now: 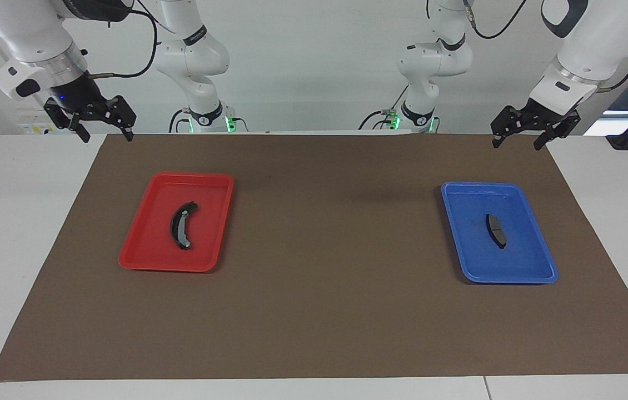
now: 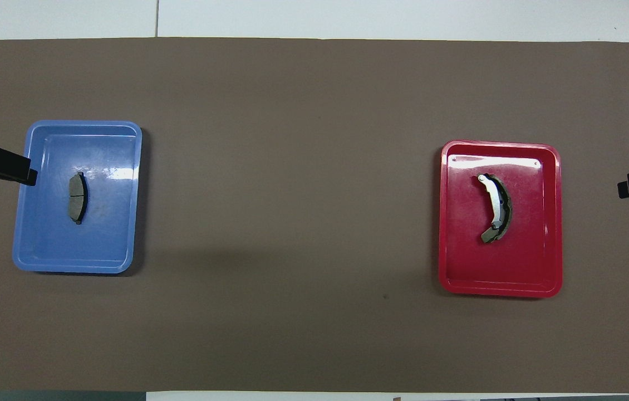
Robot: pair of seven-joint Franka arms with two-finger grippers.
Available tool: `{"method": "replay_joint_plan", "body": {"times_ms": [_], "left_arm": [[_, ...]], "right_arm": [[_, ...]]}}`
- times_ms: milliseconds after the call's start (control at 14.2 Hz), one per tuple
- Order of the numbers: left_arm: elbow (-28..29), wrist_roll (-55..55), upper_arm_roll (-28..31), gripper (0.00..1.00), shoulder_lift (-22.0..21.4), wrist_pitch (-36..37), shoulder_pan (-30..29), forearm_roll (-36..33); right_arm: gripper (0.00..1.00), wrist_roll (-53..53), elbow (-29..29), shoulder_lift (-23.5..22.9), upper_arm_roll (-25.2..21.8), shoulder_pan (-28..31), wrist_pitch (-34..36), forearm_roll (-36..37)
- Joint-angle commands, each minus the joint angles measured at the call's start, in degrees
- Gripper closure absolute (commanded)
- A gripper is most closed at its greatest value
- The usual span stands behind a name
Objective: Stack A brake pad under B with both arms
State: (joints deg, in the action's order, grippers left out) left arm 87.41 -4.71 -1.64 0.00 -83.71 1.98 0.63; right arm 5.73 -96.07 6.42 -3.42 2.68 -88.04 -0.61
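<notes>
Overhead view: A brake pad (image 2: 76, 197) beside left hand (image 2: 28, 177).

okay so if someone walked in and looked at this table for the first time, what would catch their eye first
Two bright trays on the brown mat stand out. The red tray, toward the right arm's end, holds the curved black pad B; the blue tray, toward the left arm's end, holds the short grey A brake pad. Both arms wait: the right gripper and left gripper hang open by the mat's right and left edges.
</notes>
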Motion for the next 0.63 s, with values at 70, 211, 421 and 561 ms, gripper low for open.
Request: {"method": "replay_joint_plan", "body": {"times_ms": [70, 211, 421, 561], "left_arm": [[0.83, -0.82, 0.24, 0.0, -1.23, -0.22, -0.14, 0.08], [0.74, -0.82, 0.32, 0.0, -1.32, -0.14, -0.14, -0.01], [0.83, -0.3, 0.41, 0.0, -1.41, -0.14, -0.14, 0.08], [1.27, 0.14, 0.5, 0.0, -1.76, -0.32, -0.05, -0.01]], "right_arm": [[0.01, 1.22, -0.26, 0.09, 0.43, 0.66, -0.46, 0.52], [0.01, 1.22, -0.52, 0.0, 0.43, 0.58, -0.55, 0.52], [0.01, 1.39, -0.35, -1.05, 0.17, 1.36, -0.73, 0.43], [0.01, 1.48, -0.35, -1.14, 0.17, 1.45, -0.81, 0.43]]}}
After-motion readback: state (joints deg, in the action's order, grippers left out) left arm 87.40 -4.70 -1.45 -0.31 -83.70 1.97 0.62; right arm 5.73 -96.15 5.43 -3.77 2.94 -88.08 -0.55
